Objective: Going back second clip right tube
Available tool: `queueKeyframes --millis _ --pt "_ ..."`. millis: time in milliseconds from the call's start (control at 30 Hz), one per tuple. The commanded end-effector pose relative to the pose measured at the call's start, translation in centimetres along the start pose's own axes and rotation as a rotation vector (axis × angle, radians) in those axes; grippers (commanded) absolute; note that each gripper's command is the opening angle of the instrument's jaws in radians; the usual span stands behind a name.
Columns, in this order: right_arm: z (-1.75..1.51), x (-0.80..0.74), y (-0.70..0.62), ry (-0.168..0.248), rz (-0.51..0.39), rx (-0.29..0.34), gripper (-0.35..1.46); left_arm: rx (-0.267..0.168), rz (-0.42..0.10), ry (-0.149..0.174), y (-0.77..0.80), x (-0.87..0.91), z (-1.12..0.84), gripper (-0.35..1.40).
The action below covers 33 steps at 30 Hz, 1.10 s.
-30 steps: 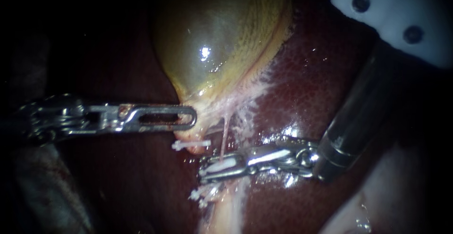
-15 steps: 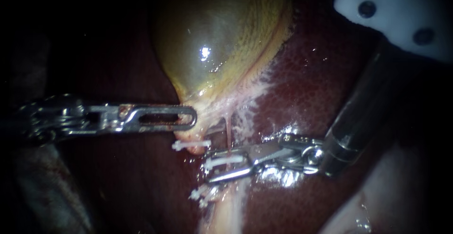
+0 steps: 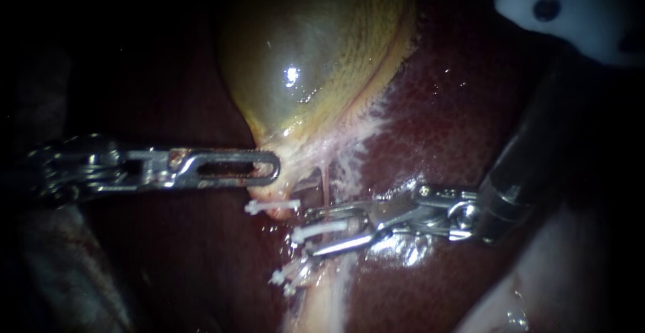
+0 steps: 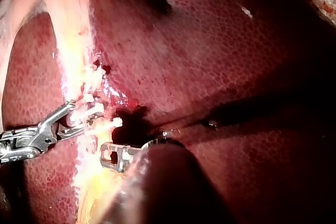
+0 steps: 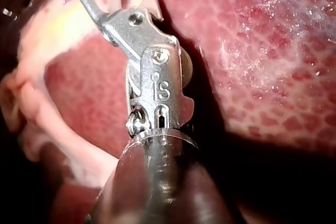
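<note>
My left instrument comes in from the left, its slotted jaws shut on the gallbladder at its narrow lower end. My right instrument reaches in from the right with its jaws open. A white clip sits across the thin pink right tube, level with those jaw tips. Another white clip lies just left of it and a third clip lower down. In the left wrist view the right instrument stands open beside the clips. Its jaw tips run out of the right wrist view.
Dark red liver surrounds the tubes and lies under both shafts. A white block with dark holes sits on the right instrument's arm at the upper right. Pale fatty tissue runs down below the clips.
The right instrument's jaws, shut around the clip on the tube a second ago, have opened and drawn back to the right, leaving the clip on the tube. The left instrument has held still.
</note>
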Motion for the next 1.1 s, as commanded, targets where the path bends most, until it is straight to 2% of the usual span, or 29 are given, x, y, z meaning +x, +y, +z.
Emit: queueKeyframes --millis 33,300,500,633,833,1000,1100 --pt "-0.04 0.01 -0.01 0.0 -0.017 -0.005 0.5 0.0 0.0 0.0 0.0 0.0 0.0 -0.35" --pt "-0.35 0.11 -0.06 0.002 -0.122 -0.059 0.52 0.0 0.0 0.0 0.0 0.0 0.0 -0.35" --pt "-0.59 0.12 -0.11 -0.003 -0.17 -0.08 0.52 0.0 0.0 0.0 0.0 0.0 0.0 -0.35" --pt "-0.73 0.13 -0.18 -0.008 -0.204 -0.11 0.53 0.0 0.0 0.0 0.0 0.0 0.0 -0.35" --pt "-0.92 0.21 -0.36 -0.01 -0.294 -0.159 0.56 0.0 0.0 0.0 0.0 0.0 0.0 -0.35" --pt "-1.05 0.21 -0.44 -0.012 -0.313 -0.203 0.58 0.0 0.0 0.0 0.0 0.01 0.01 -0.35" --pt "-1.08 0.21 -0.45 -0.014 -0.319 -0.207 0.58 0.0 0.0 0.001 0.0 0.01 0.02 -0.35"
